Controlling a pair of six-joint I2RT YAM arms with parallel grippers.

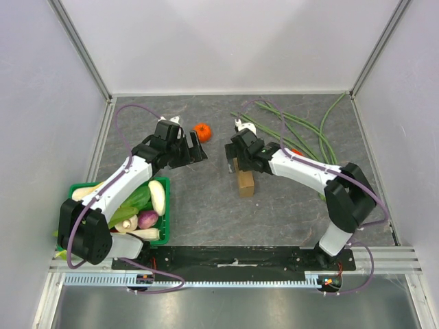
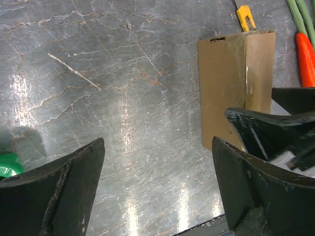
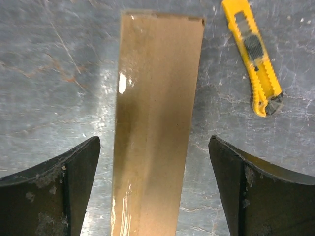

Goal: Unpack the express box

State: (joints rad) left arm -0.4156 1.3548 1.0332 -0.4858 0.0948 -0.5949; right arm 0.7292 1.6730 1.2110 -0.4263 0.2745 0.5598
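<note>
Express box (image 3: 155, 123) on the table, lid shut, under the open right gripper (image 3: 153, 147).

The brown carton sat near the middle of the grey table (image 1: 206, 219) with glossy tape along its upper face. The right gripper hovered above it, fingers spread wide to either side and gripping nothing. A yellow utility knife (image 3: 253, 42) lay just beside the box. The left gripper (image 2: 158, 147), also open and empty, hung over bare tabletop nearby. A tangerine (image 1: 202, 131) lay farther back, and a green crate (image 1: 167, 199) of vegetables stood at the left.

Grey marbled table (image 1: 206, 212), contents.
Express box (image 1: 245, 184) centre; tangerine (image 1: 202, 131) toward far edge; green beans (image 1: 302, 130) far-right corner; green crate (image 1: 167, 212) near-left corner.
</note>
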